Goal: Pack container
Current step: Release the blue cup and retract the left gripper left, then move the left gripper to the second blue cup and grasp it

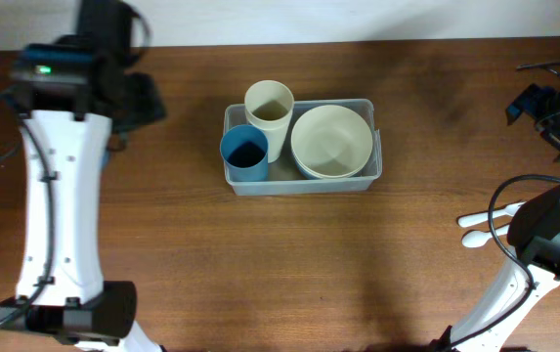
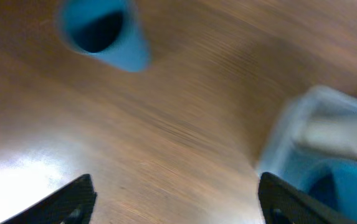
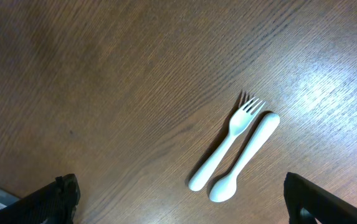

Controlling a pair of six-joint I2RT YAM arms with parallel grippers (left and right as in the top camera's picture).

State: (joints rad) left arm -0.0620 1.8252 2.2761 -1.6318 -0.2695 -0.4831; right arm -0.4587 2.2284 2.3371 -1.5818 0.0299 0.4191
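Overhead, container (image 1: 299,187) holds blue cup (image 1: 245,154), cream cup (image 1: 269,108), bowl (image 1: 331,140); fork (image 3: 225,146) beside spoon (image 3: 247,155) near right gripper (image 3: 187,199), spread wide, empty, like left gripper (image 2: 175,199).

White fork (image 3: 225,144), white spoon (image 3: 247,153) alongside, wooden table (image 3: 103,93)

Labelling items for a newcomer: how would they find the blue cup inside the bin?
Mid-table sits a clear rectangular plastic container. At its left end stand two cups; the blue plastic cup is the only blue thing inside, beside a cream plastic cup.
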